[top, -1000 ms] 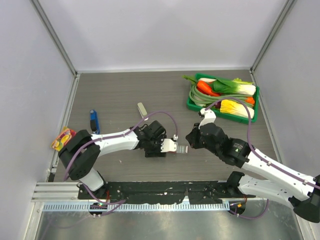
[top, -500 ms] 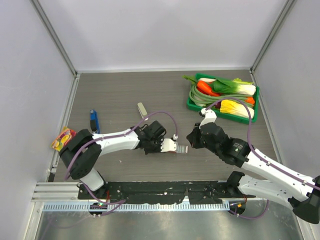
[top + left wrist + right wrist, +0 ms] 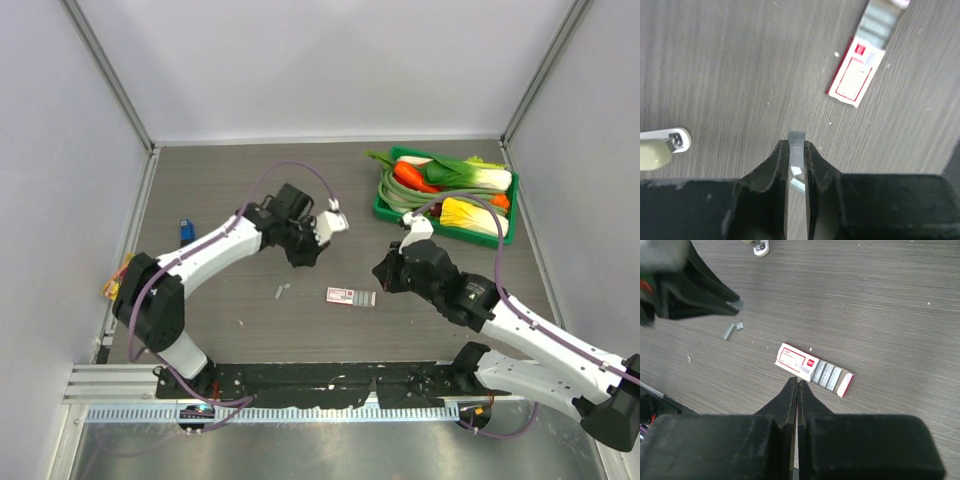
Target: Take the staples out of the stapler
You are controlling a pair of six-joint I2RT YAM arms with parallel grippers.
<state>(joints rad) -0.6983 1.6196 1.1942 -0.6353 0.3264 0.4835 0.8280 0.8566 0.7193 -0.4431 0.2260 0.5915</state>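
Observation:
My left gripper (image 3: 796, 145) is shut on a short grey strip of staples (image 3: 797, 137), held just above the table. From above, this gripper (image 3: 303, 257) hangs left of centre. A few loose staples (image 3: 281, 291) lie on the table below it, the same staples (image 3: 730, 331) showing in the right wrist view. The blue stapler (image 3: 185, 230) lies at the far left, partly hidden behind the left arm. My right gripper (image 3: 798, 381) is shut and empty, hovering beside the pink-and-white staple box (image 3: 813, 369).
The staple box (image 3: 350, 296) lies open at centre front. A cream-and-white tool (image 3: 660, 147) lies near the left gripper. A green tray (image 3: 385, 205) of vegetables stands at the back right. A colourful packet (image 3: 118, 285) sits by the left wall.
My left gripper has closed on a staple strip and swung from the staple box toward the back left. Loose staples now show where the arm was. The right arm has barely moved.

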